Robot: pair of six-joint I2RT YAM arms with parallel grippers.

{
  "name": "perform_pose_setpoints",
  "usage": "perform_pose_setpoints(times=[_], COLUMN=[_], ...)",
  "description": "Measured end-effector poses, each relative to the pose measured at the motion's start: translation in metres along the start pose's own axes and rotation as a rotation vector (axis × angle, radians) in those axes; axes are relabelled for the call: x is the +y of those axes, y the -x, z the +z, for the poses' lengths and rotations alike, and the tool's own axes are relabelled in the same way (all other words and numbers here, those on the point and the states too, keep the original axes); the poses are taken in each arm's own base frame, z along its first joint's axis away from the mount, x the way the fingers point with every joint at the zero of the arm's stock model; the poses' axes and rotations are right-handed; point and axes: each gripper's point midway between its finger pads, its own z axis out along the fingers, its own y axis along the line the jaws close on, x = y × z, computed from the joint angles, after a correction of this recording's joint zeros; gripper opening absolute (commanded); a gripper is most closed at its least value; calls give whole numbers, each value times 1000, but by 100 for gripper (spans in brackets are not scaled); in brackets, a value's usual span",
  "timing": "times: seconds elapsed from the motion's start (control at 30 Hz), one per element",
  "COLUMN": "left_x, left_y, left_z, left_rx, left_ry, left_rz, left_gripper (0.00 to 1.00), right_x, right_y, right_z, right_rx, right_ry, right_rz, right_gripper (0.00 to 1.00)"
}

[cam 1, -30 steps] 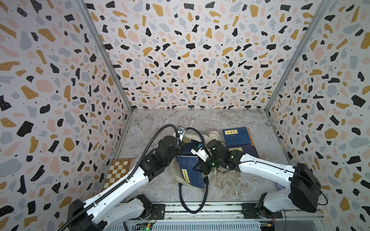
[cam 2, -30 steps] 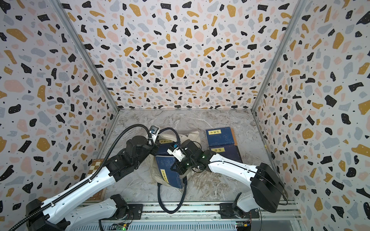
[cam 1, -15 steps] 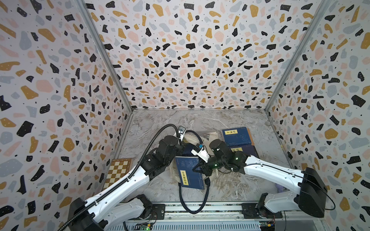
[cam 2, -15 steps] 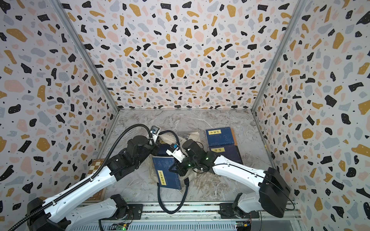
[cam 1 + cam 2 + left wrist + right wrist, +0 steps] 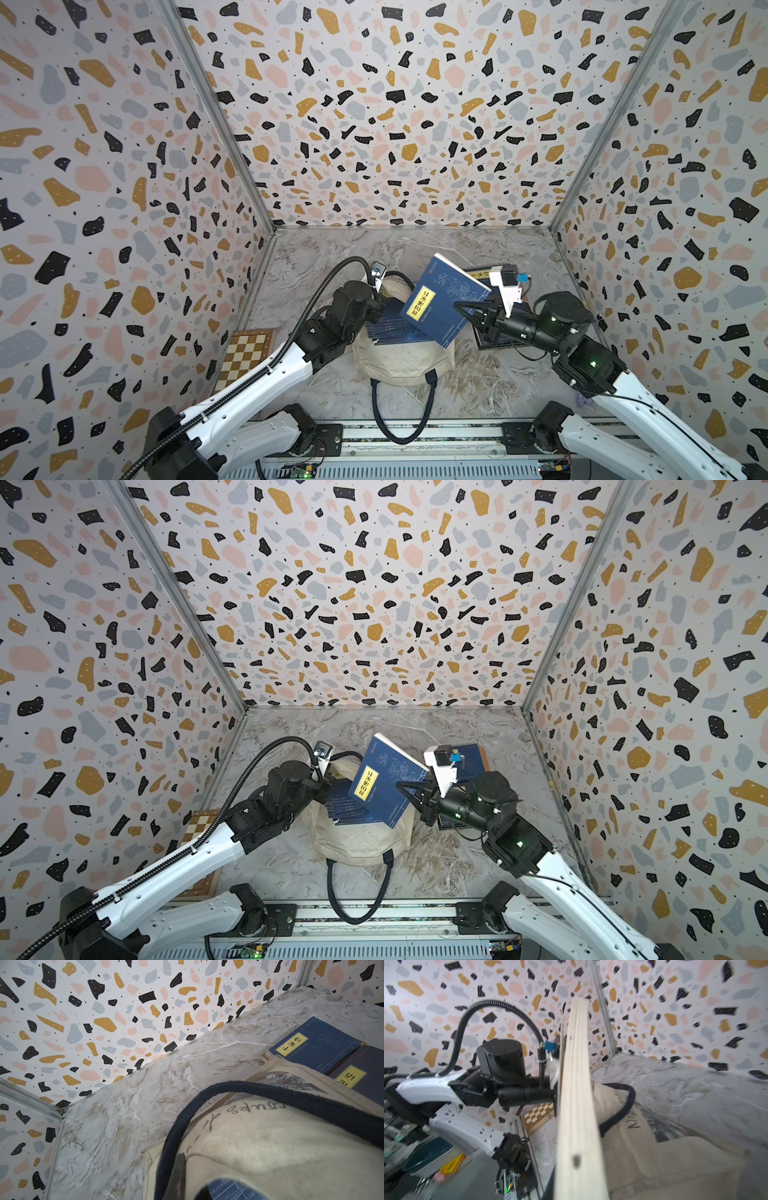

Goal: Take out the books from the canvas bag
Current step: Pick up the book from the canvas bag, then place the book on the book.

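Observation:
The cream canvas bag (image 5: 399, 361) (image 5: 353, 837) lies on its side mid-table. My left gripper (image 5: 376, 309) (image 5: 191, 1184) is shut on its cloth rim beside the navy handle (image 5: 207, 1093). My right gripper (image 5: 461, 309) (image 5: 405, 789) is shut on the edge of a navy book with a yellow label (image 5: 440, 303) (image 5: 384, 783), held tilted in the air above the bag; its pale page edge (image 5: 577, 1105) fills the right wrist view. Another navy book (image 5: 390, 330) (image 5: 228, 1190) shows in the bag's mouth. Two books (image 5: 320, 1043) (image 5: 361, 1072) lie flat on the table to the right of the bag.
A brown-and-cream chessboard box (image 5: 247, 353) (image 5: 199, 825) lies by the left wall. The bag's second navy handle (image 5: 399, 411) loops toward the front rail. Patterned walls close in three sides of the marble table (image 5: 340, 257).
My right gripper has lifted the yellow-labelled book off the bag, up and toward the back right, tilting it. The left gripper has stayed on the bag's rim.

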Motion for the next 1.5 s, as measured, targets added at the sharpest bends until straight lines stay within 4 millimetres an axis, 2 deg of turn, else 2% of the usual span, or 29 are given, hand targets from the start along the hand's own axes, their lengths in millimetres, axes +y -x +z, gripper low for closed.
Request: perform_pose_setpoints(times=[0.1, 0.2, 0.3, 0.43, 0.57, 0.67, 0.93, 1.13, 1.47, 1.5], left_x=[0, 2, 5, 8, 11, 11, 8, 5, -1, -2], left_y=[0, 1, 3, 11, 18, 21, 24, 17, 17, 17], left_z=[3, 7, 15, 24, 26, 28, 38, 38, 31, 31], left_rx=[7, 15, 35, 60, 69, 78, 88, 63, 46, 46], left_ry=[4, 16, 28, 35, 40, 43, 43, 28, -20, -23], left_rz=[1, -10, -29, -55, -77, -86, -90, -107, -133, -134], left_gripper=[0, 0, 0, 0, 0, 0, 0, 0, 0, 0], right_x=[-32, -79, -130, -188, -221, -234, -257, -268, -282, -283], right_y=[9, -1, -30, -77, -108, -119, -155, -168, -193, -195], right_z=[-19, -31, -46, -70, -94, -101, -100, -104, -112, -112], right_rx=[-98, -139, -143, -126, -153, -173, -141, -156, -159, -156], right_ry=[-164, -339, -501, -658, -741, -760, -774, -807, -880, -882], right_rz=[70, 174, 310, 505, 658, 724, 856, 892, 969, 974], right_gripper=[0, 0, 0, 0, 0, 0, 0, 0, 0, 3])
